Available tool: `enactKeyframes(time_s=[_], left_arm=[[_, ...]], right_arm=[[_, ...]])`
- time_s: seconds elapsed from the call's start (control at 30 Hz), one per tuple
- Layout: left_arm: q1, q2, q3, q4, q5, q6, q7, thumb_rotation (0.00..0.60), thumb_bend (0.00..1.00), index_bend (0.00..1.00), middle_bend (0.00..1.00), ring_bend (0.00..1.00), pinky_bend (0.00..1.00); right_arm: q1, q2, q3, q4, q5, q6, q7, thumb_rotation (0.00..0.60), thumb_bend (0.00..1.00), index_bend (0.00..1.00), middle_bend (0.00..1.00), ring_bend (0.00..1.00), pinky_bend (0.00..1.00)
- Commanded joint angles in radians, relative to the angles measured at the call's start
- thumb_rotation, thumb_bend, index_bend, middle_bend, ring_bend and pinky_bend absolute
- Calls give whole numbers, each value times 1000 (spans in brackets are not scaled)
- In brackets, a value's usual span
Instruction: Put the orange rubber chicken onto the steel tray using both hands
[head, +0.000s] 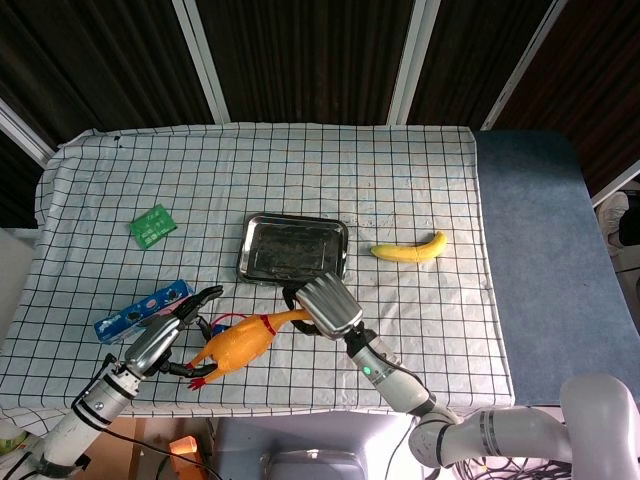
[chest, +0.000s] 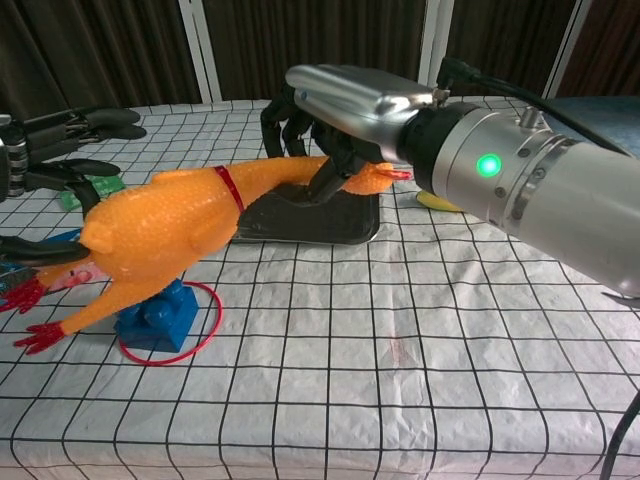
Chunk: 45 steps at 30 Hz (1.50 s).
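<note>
Now right hand (chest: 335, 105) grips orange rubber chicken (chest: 170, 240) neck; left hand (head: 168, 338) spread beside body.

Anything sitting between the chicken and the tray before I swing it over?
Nothing visible does. The rubber chicken hangs by its neck from the right hand, just in front of the steel tray, which looks bare. The left hand is spread open beside its body.

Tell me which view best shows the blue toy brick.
Chest view: the blue toy brick shows plainly inside the red ring, under the orange rubber chicken. In the head view the chicken hides nearly all of it.
</note>
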Motion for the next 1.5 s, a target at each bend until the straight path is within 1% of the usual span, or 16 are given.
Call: enactKeyframes(time_s=[0.03,0.2,0.27,0.43,0.57,0.63,0.83,1.0,1.2,1.27,1.33,1.37,1.43,1.5], left_arm=[[-21,25,22,3,24,-12,-63,600,195,0,0,0,56],[-44,57,47,4,45,-20,-167,600,191,0,0,0,55],[-47,60,48,16,44,-15,-171,600,190,0,0,0,54],[-37,50,44,17,15,-3,-137,600,194,0,0,0,55],[14,6,8,22,-53,67,1,600,227,0,0,0,54],[28,-8,3,21,-67,84,35,600,229,0,0,0,51],[37,-23,-11,13,-86,94,57,600,227,0,0,0,41],[31,-50,-29,28,-95,93,55,600,220,0,0,0,38],[25,-90,-43,50,-110,83,109,600,219,0,0,0,52],[24,-108,-56,57,-129,80,138,600,219,0,0,0,87],[21,-121,-64,60,-150,69,172,600,218,0,0,1,156],[21,-127,-67,60,-157,66,183,600,218,0,1,17,193],[22,-140,-77,57,-177,64,191,600,220,10,35,90,260],[21,-152,-85,58,-191,57,188,600,221,81,136,238,343]], right_arm=[[1,2,-4,1,0,2,-6,600,646,949,762,820,891],[-1,11,-11,-2,2,4,-11,600,646,949,762,820,891],[-2,14,-12,-1,-1,10,-11,600,646,949,762,820,891],[-7,0,-3,9,-5,48,-25,600,646,949,762,820,891],[-19,-20,-3,23,-13,92,-45,600,647,950,762,820,891],[-21,-25,0,26,-11,100,-50,600,646,951,762,820,891],[-15,-43,16,28,0,101,-41,600,647,950,762,820,891],[-9,-66,24,32,5,101,-35,600,646,950,762,820,891],[-3,-97,46,43,18,112,-21,600,646,951,762,820,891],[-1,-105,52,45,25,112,-15,600,647,951,762,820,891],[1,-111,56,46,29,113,-11,600,647,951,762,820,891],[1,-113,57,46,30,113,-10,600,646,951,762,820,891],[2,-115,60,46,33,112,-8,600,646,951,762,820,891],[3,-117,62,46,39,111,-9,600,646,951,762,820,891]])
